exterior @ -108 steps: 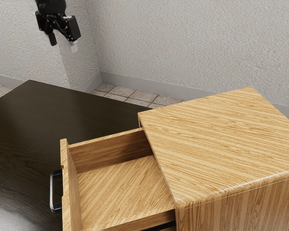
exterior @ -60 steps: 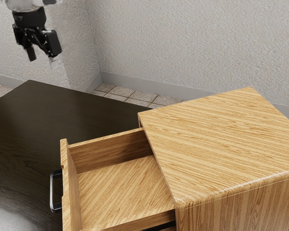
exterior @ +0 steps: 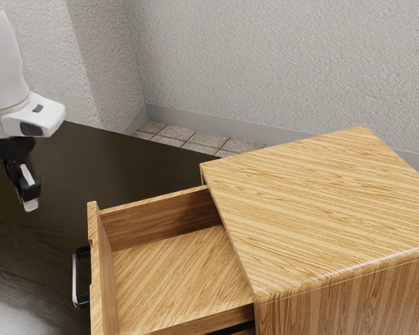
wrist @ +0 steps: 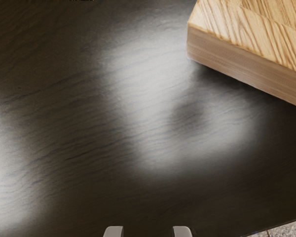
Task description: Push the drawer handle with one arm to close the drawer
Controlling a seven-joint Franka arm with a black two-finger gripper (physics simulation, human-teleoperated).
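Black and glossy, with a pale sheen along its bar, the bracket-shaped handle (exterior: pixel 75 279) sits on the outer face of the striped light-wood drawer (exterior: pixel 181 272), toward the exterior view's left. The drawer stands well out from the boxy cabinet (exterior: pixel 314 209) of the same striped wood, its inside bare to view. Apart from the handle, out beyond the drawer front, the black two-finger gripper (exterior: pixel 26 202) hangs over the dark wood-grained table (exterior: pixel 140 157), pointing down from the white arm (exterior: pixel 7 66). Its pale fingertips (wrist: pixel 113 231) are spread, with a clear gap between them and nothing pinched. Behind the table and cabinet lie brownish square floor tiles (exterior: pixel 178 134), then a smooth grey skirting board (exterior: pixel 216 124) along the foot of the rough pale-grey wall (exterior: pixel 279 63).
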